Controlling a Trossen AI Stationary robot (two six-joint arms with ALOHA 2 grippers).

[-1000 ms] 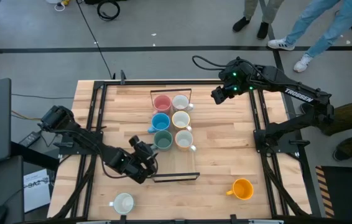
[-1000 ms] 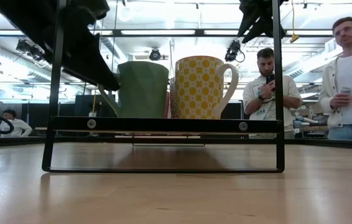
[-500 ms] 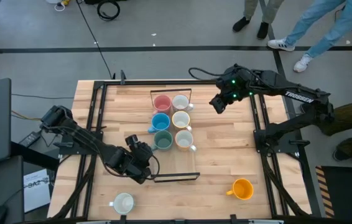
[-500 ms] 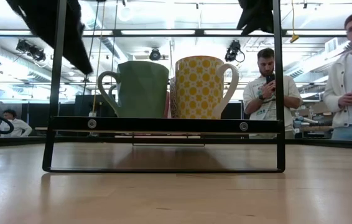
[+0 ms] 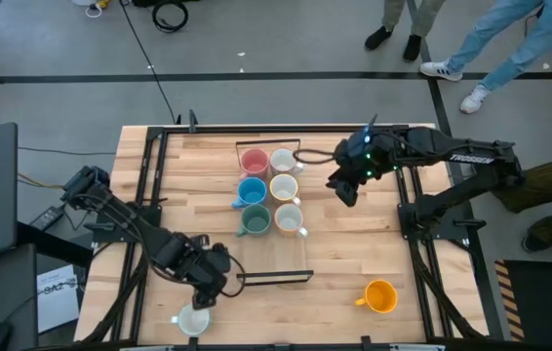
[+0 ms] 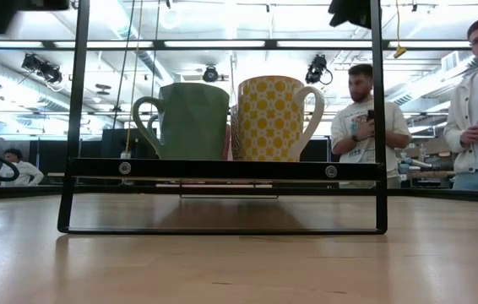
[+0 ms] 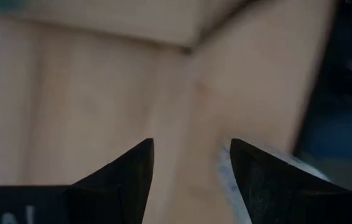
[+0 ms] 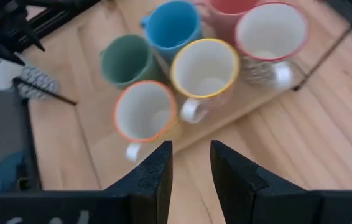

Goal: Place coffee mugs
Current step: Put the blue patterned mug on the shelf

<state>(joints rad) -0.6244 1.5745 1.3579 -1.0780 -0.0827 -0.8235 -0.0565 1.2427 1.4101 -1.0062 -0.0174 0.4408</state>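
Six mugs (image 5: pixel 269 190) already stand two abreast in the rack (image 5: pixel 274 277), leaving its near end free for the white mug (image 5: pixel 193 318) and orange mug (image 5: pixel 380 295) out on the table. My left gripper (image 5: pixel 201 292) swings part open toward the white one to take it. My right gripper (image 5: pixel 344 188) waits beside the rack, fingers slightly apart, holding nothing.

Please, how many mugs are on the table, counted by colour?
Pink mug: 1
Blue mug: 1
Green mug: 1
Orange mug: 1
White or cream mugs: 4 (three beside the coloured ones, one at the table's near edge)
Total: 8
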